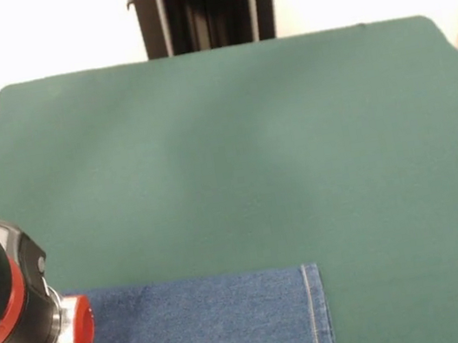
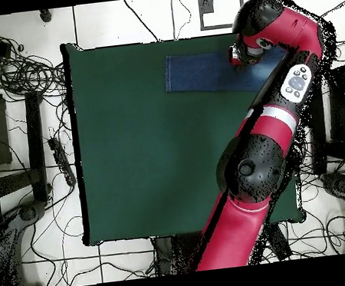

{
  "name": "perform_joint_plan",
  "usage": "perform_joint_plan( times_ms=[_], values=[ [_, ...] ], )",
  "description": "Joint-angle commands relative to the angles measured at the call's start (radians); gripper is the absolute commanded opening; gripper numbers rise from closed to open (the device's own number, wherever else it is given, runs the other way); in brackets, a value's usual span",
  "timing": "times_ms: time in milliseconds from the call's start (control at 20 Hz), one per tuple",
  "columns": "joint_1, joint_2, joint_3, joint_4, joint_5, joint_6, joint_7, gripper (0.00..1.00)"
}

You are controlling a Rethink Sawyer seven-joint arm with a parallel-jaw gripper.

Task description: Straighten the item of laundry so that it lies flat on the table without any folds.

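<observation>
Blue denim: one pair of jeans (image 1: pixel 177 334) (image 2: pixel 202 72) is laid flat on one green table (image 1: pixel 235 153) (image 2: pixel 146 152). One gripper (image 1: pixel 69 332) (image 2: pixel 241 55) is pressed on it; jaw state cannot be told.

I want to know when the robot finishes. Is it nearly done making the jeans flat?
It looks close. The jeans lie as a smooth strip along one edge of the table, with no folds in the part that shows. The arm's end is over them now; its gripper is in view, but a hold cannot be judged. Left: check the part under the arm, then pull away.
</observation>
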Motion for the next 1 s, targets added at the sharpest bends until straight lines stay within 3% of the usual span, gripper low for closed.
perform_joint_plan(
  times_ms=[50,400,700,1000],
  values=[
    [0.012,0.198,-0.161,0.026,-0.002,-0.226,-0.255,1.0],
    [0.019,0.195,-0.124,0.018,-0.012,-0.231,-0.263,1.0],
    [0.046,0.164,0.115,-0.036,-0.142,-0.183,-0.275,1.0],
    [0.111,0.137,0.364,-0.054,-0.353,-0.238,-0.195,1.0]
  ],
)
